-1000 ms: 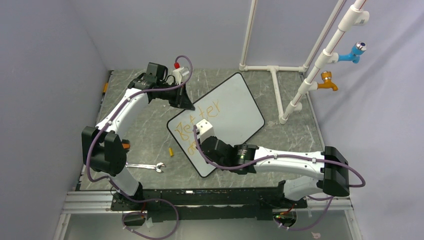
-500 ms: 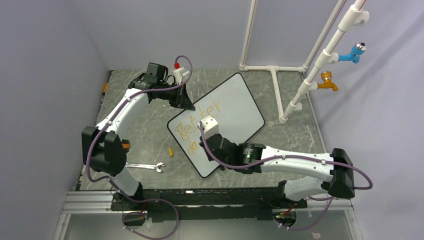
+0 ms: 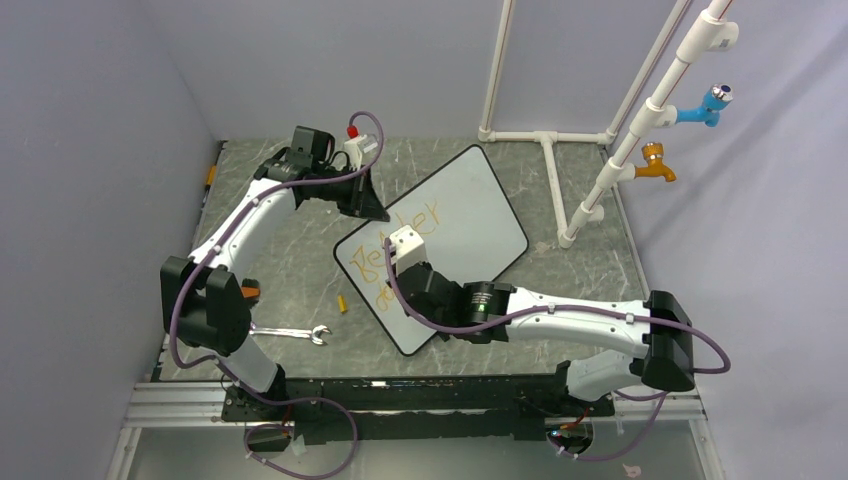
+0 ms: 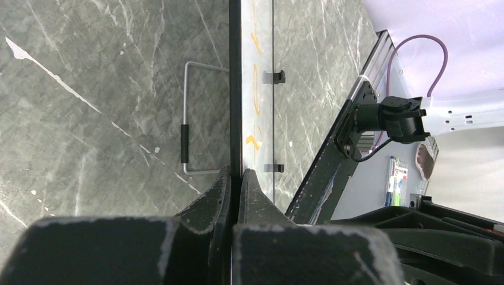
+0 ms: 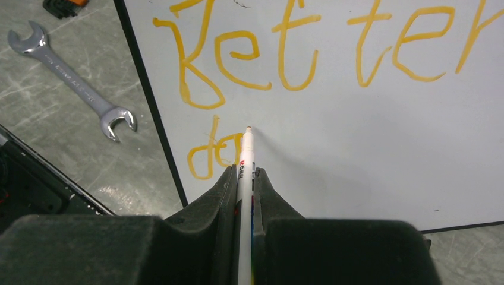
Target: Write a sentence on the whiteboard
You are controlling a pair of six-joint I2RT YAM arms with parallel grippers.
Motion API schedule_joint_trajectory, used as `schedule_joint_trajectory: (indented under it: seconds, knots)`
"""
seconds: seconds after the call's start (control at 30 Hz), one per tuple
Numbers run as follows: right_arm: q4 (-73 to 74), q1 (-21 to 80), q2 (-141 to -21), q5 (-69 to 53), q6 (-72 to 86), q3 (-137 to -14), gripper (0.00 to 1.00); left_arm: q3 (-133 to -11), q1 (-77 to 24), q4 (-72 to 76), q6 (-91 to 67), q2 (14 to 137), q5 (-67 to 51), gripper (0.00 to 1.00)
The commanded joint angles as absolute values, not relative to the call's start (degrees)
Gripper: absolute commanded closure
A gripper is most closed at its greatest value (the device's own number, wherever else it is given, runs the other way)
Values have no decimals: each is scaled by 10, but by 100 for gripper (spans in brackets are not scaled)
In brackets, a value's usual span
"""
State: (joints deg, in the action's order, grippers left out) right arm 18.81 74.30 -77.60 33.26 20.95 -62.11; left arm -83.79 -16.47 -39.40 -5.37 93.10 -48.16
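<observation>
spanning the top view, the grey veined marble table (image 3: 290, 260) carries the whiteboard (image 3: 470, 220), glossy, black-framed and round-cornered, propped up askew at centre. left jaws are pinched tight on its thin frame at its upper-left edge. right jaws are clamped on a slim white marker (image 5: 246, 154), tip at the board's lower left, beside orange "da" under "better", the sentence (image 5: 245, 56). a shiny steel wrench (image 5: 71, 80) lies left, off the board.

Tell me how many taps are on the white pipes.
2. The blue tap sits high on the slanted pipe at right; the orange tap sits lower on it. No others show.
</observation>
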Motion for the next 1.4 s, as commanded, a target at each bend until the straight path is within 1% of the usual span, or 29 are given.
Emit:
schedule_joint_trajectory:
  seconds: [0.0, 0.53, 0.97, 1.37]
  knots:
    - [171, 744, -781, 359, 205, -653, 100, -841, -162, -342, -26, 896, -471, 100]
    - [173, 740, -801, 338, 215, -634, 100, -840, -162, -339, -28, 894, -471, 100]
    - [194, 741, -774, 317, 251, -582, 100, -842, -160, -338, -30, 894, -467, 100]
    - [216, 740, -778, 359, 239, -609, 100, -840, -160, -337, -31, 894, -468, 100]
